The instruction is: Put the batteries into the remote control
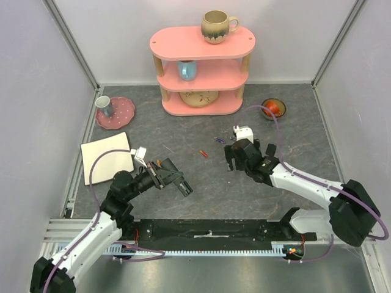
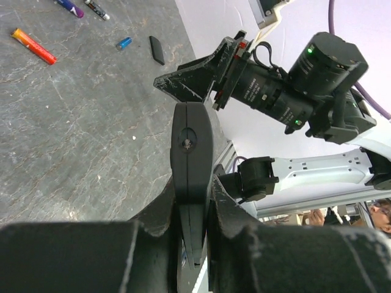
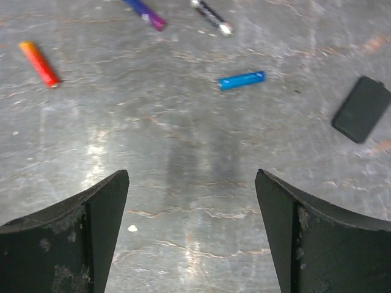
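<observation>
Remote control (image 2: 191,146): one, mid-frame in the left wrist view, pinched by the left gripper (image 2: 198,204). Four batteries (image 3: 242,80) lie across the top of the right wrist view: red-orange (image 3: 38,63), purple (image 3: 146,13), dark grey (image 3: 212,16), blue. The right gripper (image 3: 192,201) is spread wide.

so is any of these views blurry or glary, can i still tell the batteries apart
Top external: evenly lit and sharp, though the red-orange battery is a mere speck. Left wrist: the remote control is crisp, the fingers gripping it dark and soft. Right wrist: slightly soft, pale sheen on the table, yet the blue battery and purple battery read clearly.
</observation>
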### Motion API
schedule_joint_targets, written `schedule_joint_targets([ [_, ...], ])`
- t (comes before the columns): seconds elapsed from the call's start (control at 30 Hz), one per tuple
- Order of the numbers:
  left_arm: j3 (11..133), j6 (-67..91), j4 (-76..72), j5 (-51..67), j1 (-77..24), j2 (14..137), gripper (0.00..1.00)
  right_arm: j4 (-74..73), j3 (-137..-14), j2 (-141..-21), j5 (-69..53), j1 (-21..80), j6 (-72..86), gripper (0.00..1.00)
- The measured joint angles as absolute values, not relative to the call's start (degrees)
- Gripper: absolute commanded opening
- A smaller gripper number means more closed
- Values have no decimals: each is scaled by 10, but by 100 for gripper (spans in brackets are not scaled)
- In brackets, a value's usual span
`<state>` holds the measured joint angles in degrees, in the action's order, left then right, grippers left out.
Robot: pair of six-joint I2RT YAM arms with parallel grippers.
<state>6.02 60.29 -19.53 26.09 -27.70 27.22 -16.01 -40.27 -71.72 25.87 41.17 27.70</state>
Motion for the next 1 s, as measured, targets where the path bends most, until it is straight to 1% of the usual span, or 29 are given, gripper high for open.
schedule_joint_targets([
  [0.1, 66, 593, -168, 258, -277, 263, 2, -141, -409, -735, 270, 453, 264, 95],
  [0.23, 69, 580, -150, 258, -277, 239, 2, -126, -436, -796, 296, 502, 246, 96],
  [0.43, 69, 573, -146, 261, -277, 192, 2, -90, -452, -843, 300, 514, 230, 94],
  [0.53, 70, 568, -132, 262, -277, 173, 2, -80, -485, -872, 287, 512, 222, 89],
  [0.57, 71, 565, -123, 262, -277, 168, 2, -75, -500, -883, 279, 512, 219, 84],
  [0.63, 73, 561, -111, 261, -277, 161, 2, -69, -529, -908, 262, 512, 213, 80],
  [0.67, 74, 559, -103, 261, -277, 157, 2, -67, -548, -922, 250, 512, 209, 73],
  [0.77, 77, 554, -83, 261, -277, 142, 2, -59, -608, -980, 221, 512, 194, 65],
  [0.87, 81, 549, -60, 261, -277, 120, 2, -56, -647, -1029, 201, 512, 181, 64],
  [1.0, 88, 540, -31, 261, -277, 87, 2, -57, -654, -1061, 188, 510, 172, 63],
])
